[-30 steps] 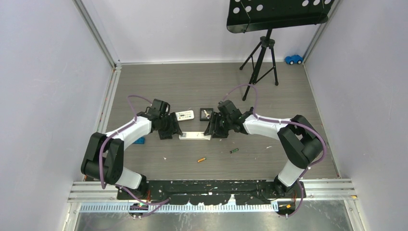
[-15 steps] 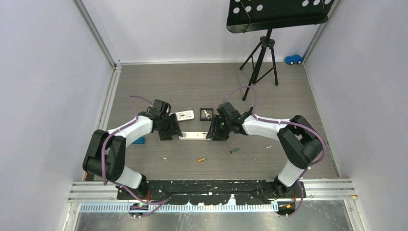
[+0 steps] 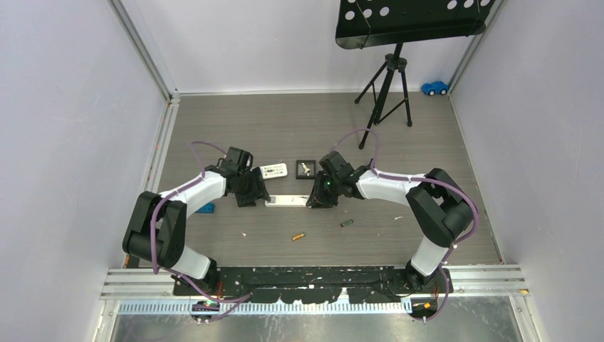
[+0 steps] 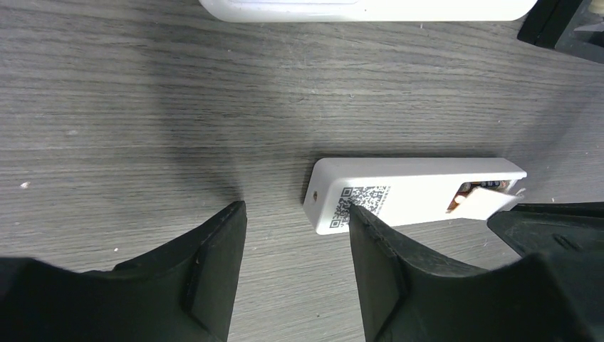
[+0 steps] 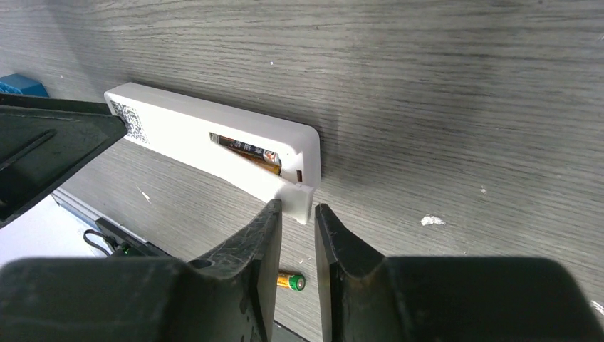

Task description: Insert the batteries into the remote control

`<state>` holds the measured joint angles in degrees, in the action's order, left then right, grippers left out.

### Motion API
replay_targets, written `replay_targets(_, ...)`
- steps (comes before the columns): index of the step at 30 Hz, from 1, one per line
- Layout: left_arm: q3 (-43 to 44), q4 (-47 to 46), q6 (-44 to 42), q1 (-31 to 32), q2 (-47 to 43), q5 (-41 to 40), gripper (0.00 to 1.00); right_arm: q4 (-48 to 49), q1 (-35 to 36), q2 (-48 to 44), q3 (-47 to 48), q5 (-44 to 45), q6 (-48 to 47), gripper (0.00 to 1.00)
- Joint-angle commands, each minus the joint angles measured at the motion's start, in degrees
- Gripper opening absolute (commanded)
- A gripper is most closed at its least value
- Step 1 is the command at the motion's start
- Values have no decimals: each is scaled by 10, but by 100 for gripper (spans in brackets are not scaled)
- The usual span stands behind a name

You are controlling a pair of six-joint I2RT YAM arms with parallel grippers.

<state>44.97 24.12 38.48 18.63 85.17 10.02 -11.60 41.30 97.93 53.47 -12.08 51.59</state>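
Note:
The long white remote point(image 3: 288, 201) lies back up between my two grippers. In the left wrist view its QR-code end point(image 4: 399, 198) touches my right finger point(image 4: 370, 242). The left gripper point(image 4: 295, 214) is open around bare floor beside that end. In the right wrist view the battery bay is open and holds an orange-and-dark battery point(image 5: 246, 151). The white battery cover point(image 5: 298, 201) sticks out at the remote's near end. My right gripper point(image 5: 296, 208) is closed narrowly on that cover's tip. An orange battery point(image 3: 298, 236) and a green-and-black battery point(image 3: 346, 223) lie loose on the floor.
A shorter white remote point(image 3: 273, 171) and a small black tray point(image 3: 305, 168) lie just behind the long remote. A blue object point(image 3: 206, 208) sits left of the left gripper. A music stand point(image 3: 388, 78) and a blue toy car point(image 3: 434, 87) stand at the back.
The right gripper has crept slightly left, closer onto the remote's end. The left gripper and the remote have barely moved.

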Motion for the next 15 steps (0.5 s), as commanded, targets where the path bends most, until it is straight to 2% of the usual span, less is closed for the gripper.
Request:
replay_targets(1,8,-11,-4,-2,6,-12,56,12,4,3,22,6,5,28)
replay_targets(7,10,-9,-7,-2,9,-13,56,5,4,9,36,10,-5,13)
replay_targets(15,13,-7,-9,-2,17,-15,55,-33,4,19,64,19,-33,10)
